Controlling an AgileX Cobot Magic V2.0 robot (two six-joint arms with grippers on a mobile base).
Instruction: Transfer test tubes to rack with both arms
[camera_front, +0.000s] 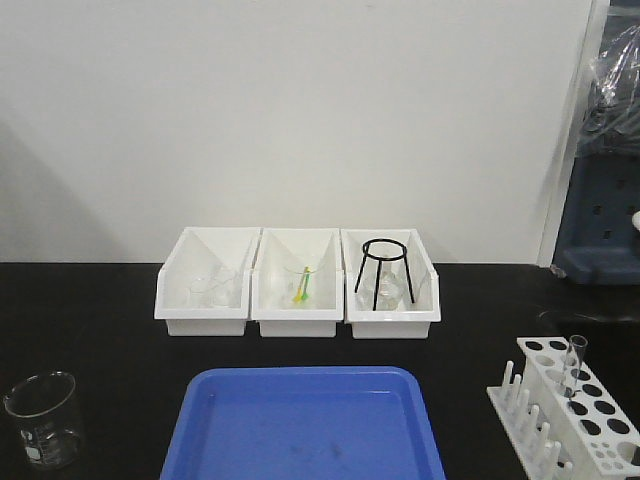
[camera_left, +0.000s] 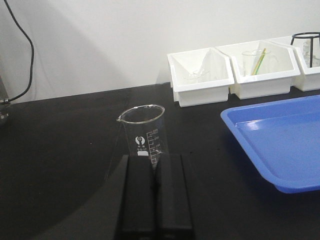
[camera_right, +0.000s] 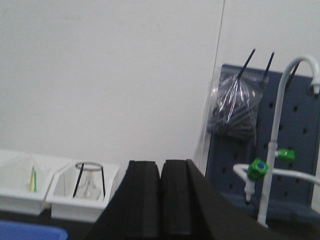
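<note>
The white rack (camera_front: 577, 410) stands at the front right of the black table, with pegs along its left side. One clear test tube (camera_front: 574, 365) stands upright in a hole near its far end. Neither arm shows in the front view. My left gripper (camera_left: 155, 156) is shut and empty, low over the table, just in front of a glass beaker (camera_left: 143, 134). My right gripper (camera_right: 161, 162) is shut and empty, raised and facing the wall. The rack is out of both wrist views.
A blue tray (camera_front: 305, 425) lies front centre. Three white bins (camera_front: 297, 285) stand at the back, holding glassware, a green-yellow stick and a black tripod stand (camera_front: 384, 270). The beaker (camera_front: 42, 418) is front left. A white tap (camera_right: 280, 145) and blue pegboard (camera_right: 300, 145) are at right.
</note>
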